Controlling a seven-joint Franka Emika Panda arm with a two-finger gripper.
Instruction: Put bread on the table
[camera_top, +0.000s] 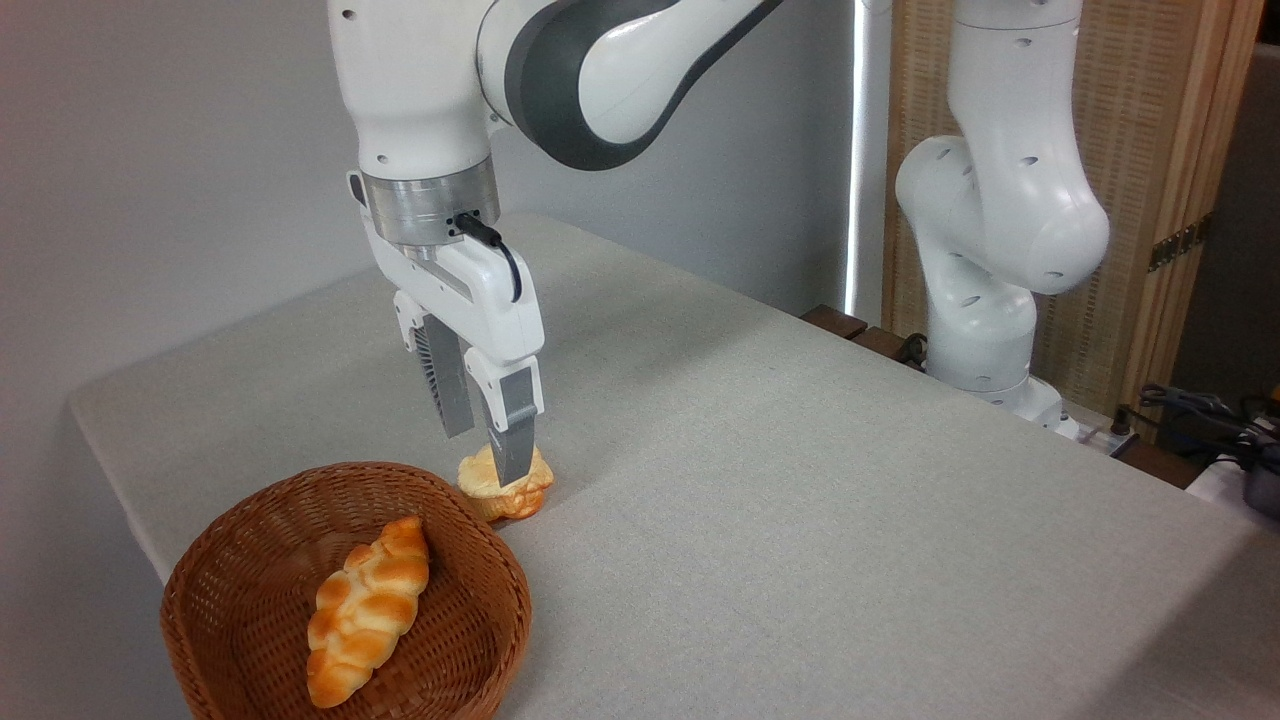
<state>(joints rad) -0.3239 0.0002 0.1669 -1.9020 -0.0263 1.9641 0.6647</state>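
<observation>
One small round golden bun (522, 500) lies on the light grey table (800, 500), just behind the basket's far rim. My gripper (485, 455) hangs straight down over it, open, with its fingers set wide apart. The near finger (512, 430) covers part of the bun's front, while the far finger's tip stands behind the bun and a little above it. A braided bread (365, 610) lies inside the round brown wicker basket (250, 520) at the front left.
The arm's white base (985, 300) stands at the table's right back edge, with cables (1200, 410) beside it. A grey wall runs behind, and a wooden screen stands at the far right. The table's left edge lies close to the basket.
</observation>
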